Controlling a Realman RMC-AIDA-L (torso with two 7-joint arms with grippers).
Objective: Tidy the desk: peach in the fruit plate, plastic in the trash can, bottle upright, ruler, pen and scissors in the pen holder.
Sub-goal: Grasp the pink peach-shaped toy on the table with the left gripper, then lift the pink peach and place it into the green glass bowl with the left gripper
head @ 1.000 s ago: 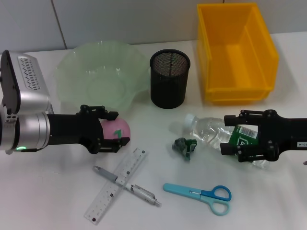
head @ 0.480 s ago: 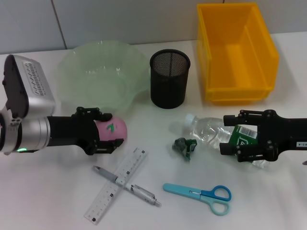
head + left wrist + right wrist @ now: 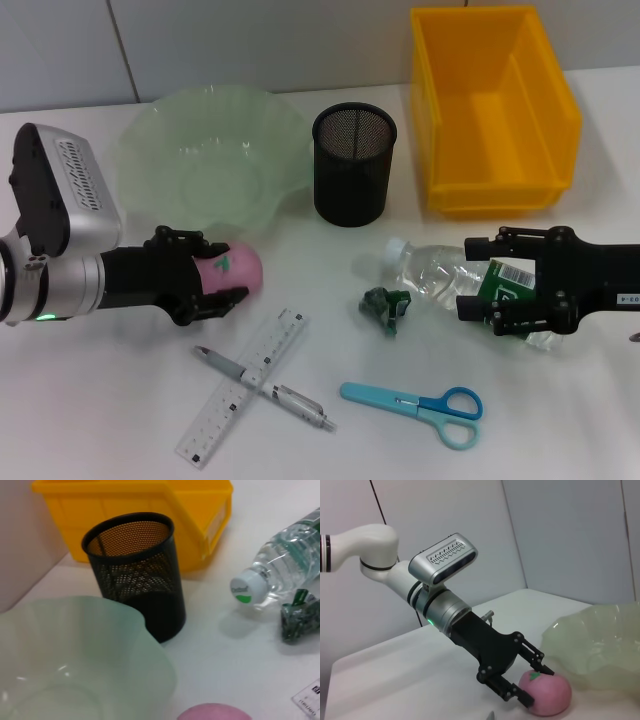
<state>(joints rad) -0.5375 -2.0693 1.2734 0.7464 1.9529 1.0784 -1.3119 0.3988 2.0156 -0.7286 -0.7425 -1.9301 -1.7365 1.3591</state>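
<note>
White table (image 3: 100,400): our left hand (image 3: 232,276) clamps the round pink peach (image 3: 233,271) shallowly, so it could slip short of the pale green glass plate (image 3: 150,150).

Your head view looks steeply down over the white table (image 3: 120,420). Left wrist sits low, close to the black mesh pen holder (image 3: 137,575). Right wrist faces across; all share the pale green wavy plate (image 3: 600,640).
</note>
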